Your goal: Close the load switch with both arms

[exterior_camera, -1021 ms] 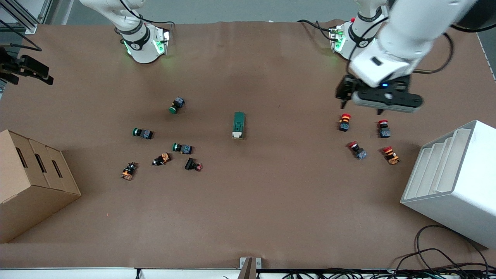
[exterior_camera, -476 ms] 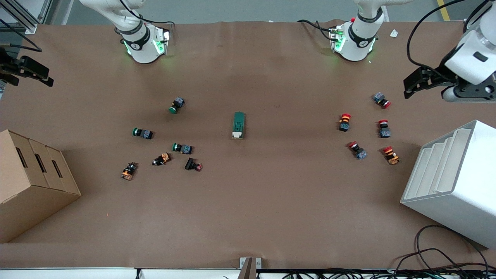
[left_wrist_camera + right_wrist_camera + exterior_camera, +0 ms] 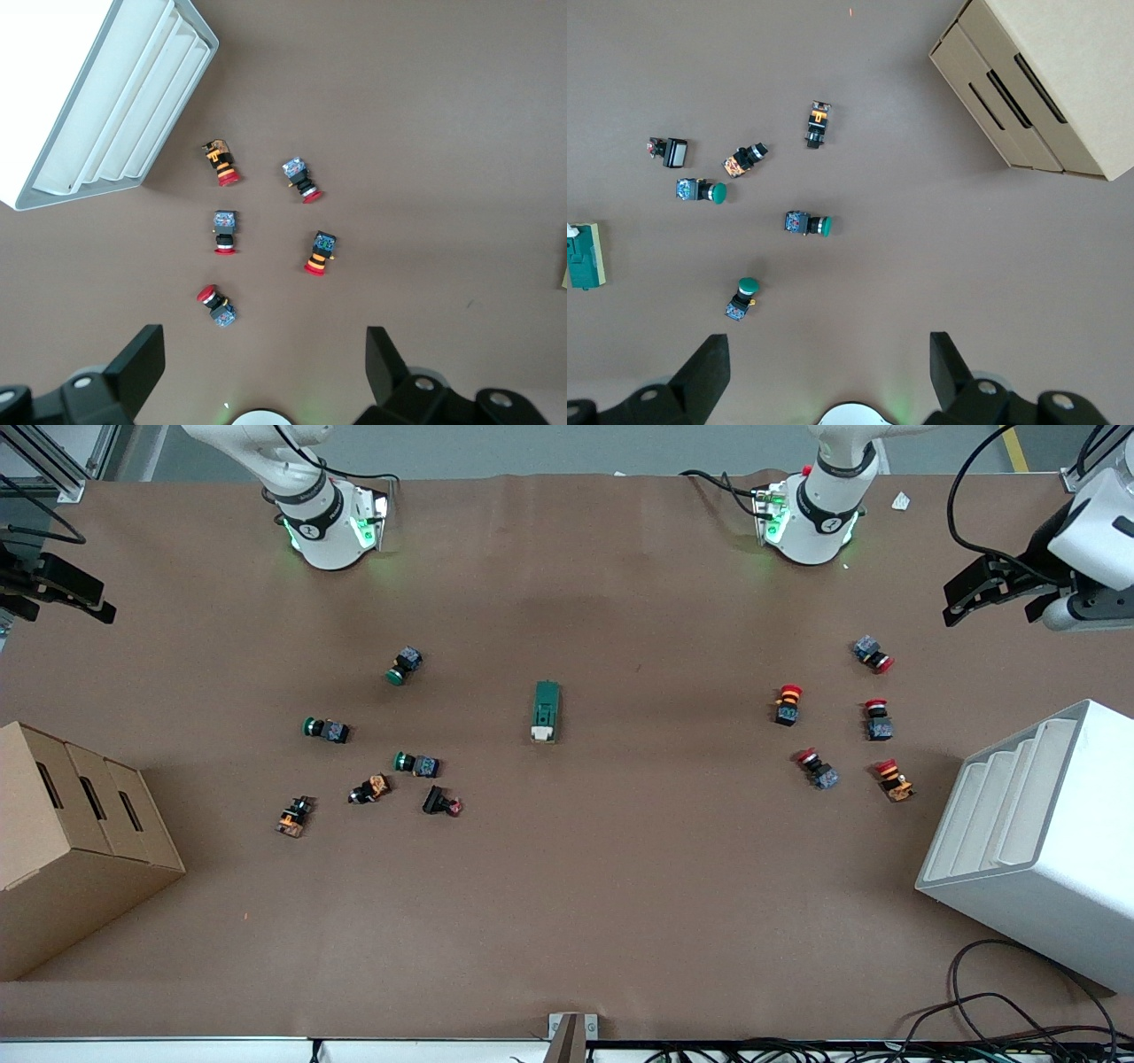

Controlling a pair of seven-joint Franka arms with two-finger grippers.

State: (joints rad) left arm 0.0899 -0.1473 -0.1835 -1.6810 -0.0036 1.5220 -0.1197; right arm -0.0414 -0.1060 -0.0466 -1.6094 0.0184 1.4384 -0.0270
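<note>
The load switch (image 3: 547,711), a dark-green block with a white end, lies flat mid-table, white end nearer the front camera. It shows at the edge of the right wrist view (image 3: 586,257). My left gripper (image 3: 988,611) is open and empty, up high at the left arm's end of the table, beside the red buttons; its own view (image 3: 263,367) shows wide-apart jaws. My right gripper (image 3: 66,600) is open and empty, up high at the right arm's end; its own view (image 3: 828,367) shows the same. Both are well away from the switch.
Green, orange and black push buttons (image 3: 416,763) lie scattered toward the right arm's end. Several red buttons (image 3: 788,704) lie toward the left arm's end. A white slotted rack (image 3: 1036,841) stands beside them, and a cardboard box (image 3: 62,841) at the right arm's end.
My left arm has swung up from over the red buttons out to its end of the table, uncovering one red button. My right gripper shifted slightly. The switch has not moved.
</note>
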